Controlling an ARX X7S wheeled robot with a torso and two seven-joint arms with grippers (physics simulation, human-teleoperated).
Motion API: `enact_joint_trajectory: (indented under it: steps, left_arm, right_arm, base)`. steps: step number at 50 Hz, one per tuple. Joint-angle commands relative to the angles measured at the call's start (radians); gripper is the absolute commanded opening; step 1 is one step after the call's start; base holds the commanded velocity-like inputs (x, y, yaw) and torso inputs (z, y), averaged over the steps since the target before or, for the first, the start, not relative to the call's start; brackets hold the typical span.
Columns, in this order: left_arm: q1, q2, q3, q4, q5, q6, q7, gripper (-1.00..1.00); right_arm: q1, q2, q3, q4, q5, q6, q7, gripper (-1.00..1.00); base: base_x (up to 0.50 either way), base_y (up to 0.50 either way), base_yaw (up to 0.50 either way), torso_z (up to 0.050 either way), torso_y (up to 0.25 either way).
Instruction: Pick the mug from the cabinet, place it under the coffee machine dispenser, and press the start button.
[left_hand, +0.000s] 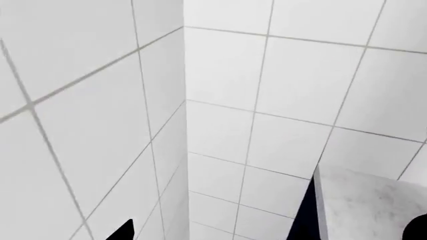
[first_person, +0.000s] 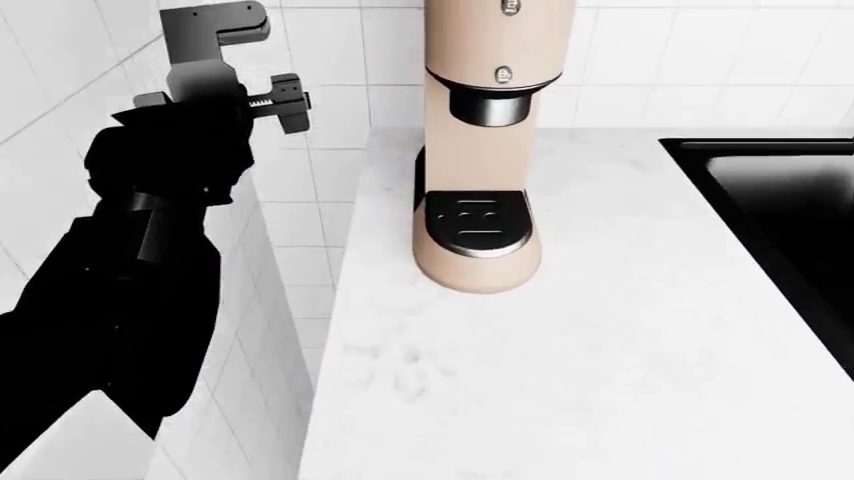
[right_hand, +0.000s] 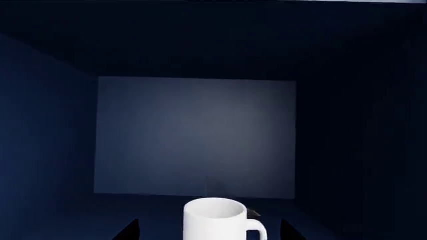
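Right wrist view: the right gripper (right_hand: 207, 239) has fingers spread apart either side of the upright mug (right_hand: 217, 220) in the dark cabinet (right_hand: 197, 135), not visibly touching; left gripper (first_person: 274, 103) fingers' state unclear.

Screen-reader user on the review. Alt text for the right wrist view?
A white mug stands upright inside a dark blue cabinet, low in the picture, its handle to one side. Dark pincer tips flank it at the lower edge, not touching.
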Motion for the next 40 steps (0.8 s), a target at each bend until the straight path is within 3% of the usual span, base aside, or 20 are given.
enact_joint_trajectory:
  steps: [1, 9, 19, 38, 39, 40]
  left_arm:
    - [-0.002, -0.002, -0.009, 0.0, 0.0, -0.004, 0.0, 1.0]
    - [-0.005, -0.001, -0.011, 0.0, 0.001, -0.003, 0.001, 1.0]
    - [-0.003, -0.006, -0.013, 0.0, 0.001, -0.001, 0.006, 1.0]
    - [-0.003, -0.016, -0.024, 0.0, 0.0, 0.002, 0.025, 1.0]
    - [-0.003, -0.017, -0.026, 0.0, -0.001, 0.002, 0.027, 1.0]
    - [-0.002, -0.017, -0.027, 0.0, -0.001, 0.003, 0.028, 1.0]
  right_arm:
    - [0.001, 0.003, -0.002, 0.02, 0.028, -0.001, 0.015, 1.0]
    - [-0.01, 0.006, 0.009, 0.07, 0.049, -0.024, 0.015, 1.0]
    - [-0.038, 0.009, 0.02, 0.226, 0.071, -0.176, 0.001, 1.0]
    - [-0.159, 0.033, 0.001, 0.235, 0.073, -0.29, 0.047, 1.0]
    - [-0.164, 0.03, -0.015, 0.235, 0.064, -0.297, 0.031, -1.0]
    - [-0.166, 0.028, -0.026, 0.235, 0.058, -0.308, 0.029, -1.0]
  base:
    - [0.5, 0.0, 0.0, 0.0, 0.0]
    - [0.12, 0.0, 0.0, 0.0, 0.002]
    - [0.0, 0.0, 0.0, 0.0, 0.0]
    - [0.0, 0.0, 0.0, 0.0, 0.0]
    - [0.0, 0.0, 0.0, 0.0, 0.0]
    - [0.0, 0.0, 0.0, 0.0, 0.0]
